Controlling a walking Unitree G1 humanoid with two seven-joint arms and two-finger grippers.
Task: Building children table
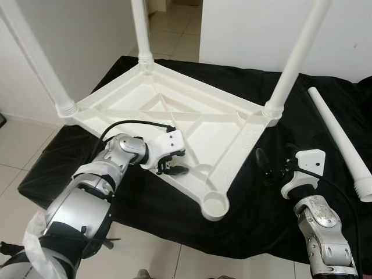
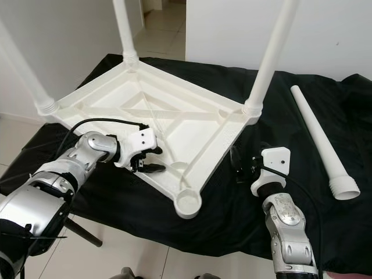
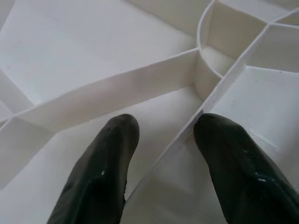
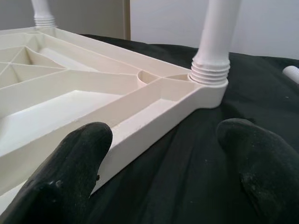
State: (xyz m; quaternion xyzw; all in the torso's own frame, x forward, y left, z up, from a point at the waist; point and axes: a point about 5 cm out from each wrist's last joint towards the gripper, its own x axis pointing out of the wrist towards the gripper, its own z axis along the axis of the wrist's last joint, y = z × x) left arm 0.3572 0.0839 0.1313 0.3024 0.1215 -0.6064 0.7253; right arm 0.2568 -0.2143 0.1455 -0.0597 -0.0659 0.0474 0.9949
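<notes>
Left hand (image 1: pixel 172 163): lower left of centre in the left eye view, fingers apart over the near edge of the tabletop; in the left wrist view the two black fingers (image 3: pixel 105 172) straddle a thin white rib without pinching it.
Right hand (image 1: pixel 272 168): lower right in the left eye view, fingers apart, empty, hovering above the black cloth just beside the tabletop's right edge.
Empty socket (image 1: pixel 215 204): round cup at the tabletop's nearest corner, lower centre, no leg in it.
Tabletop (image 1: pixel 197 125): white plastic, upside down, ribbed underside facing up, centre of the frame.
Black cloth (image 1: pixel 244 209): spread under the tabletop, over a low surface.
Loose leg (image 1: pixel 339 141): white tube lying on the cloth at the right side, well apart from the tabletop, threaded end nearest the camera.
Fitted legs: three stand upright in their corners, left (image 1: pixel 35 55), far (image 1: pixel 140 29) and right (image 1: pixel 296 55).
Floor (image 1: pixel 174 35): pale tiles, upper centre, between white walls.
</notes>
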